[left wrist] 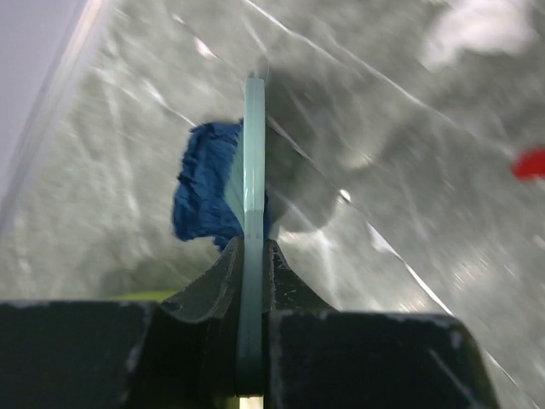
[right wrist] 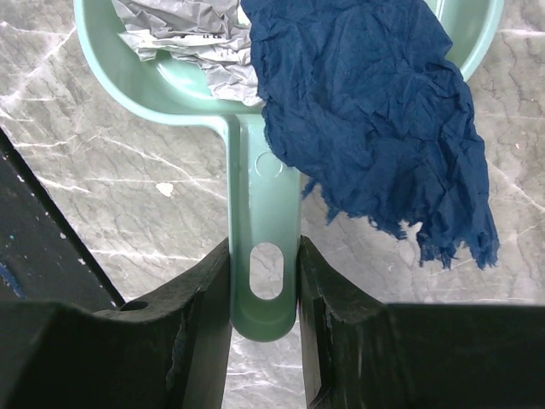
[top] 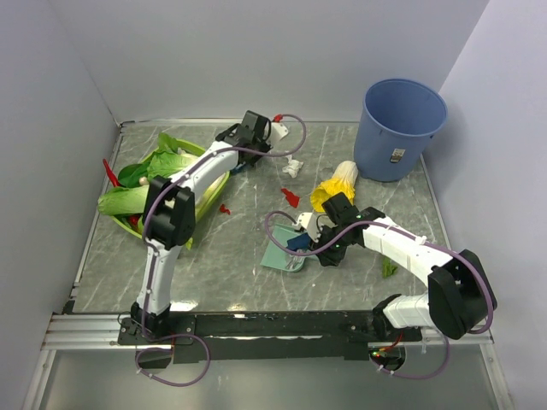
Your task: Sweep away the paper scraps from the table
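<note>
Right tool clamps the dustpan handle, near centre; pan holds a blue wad and a white wad. Left tool clamps a thin green blade, far centre, with a blue scrap against it. Red scraps lie loose on the counter. Sweeping is midway, I judge. Next: drag the scrap nearward to the pan.

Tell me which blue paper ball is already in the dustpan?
The big blue ball, hanging over the rim of the green dustpan. The other blue ball lies on the table.
</note>
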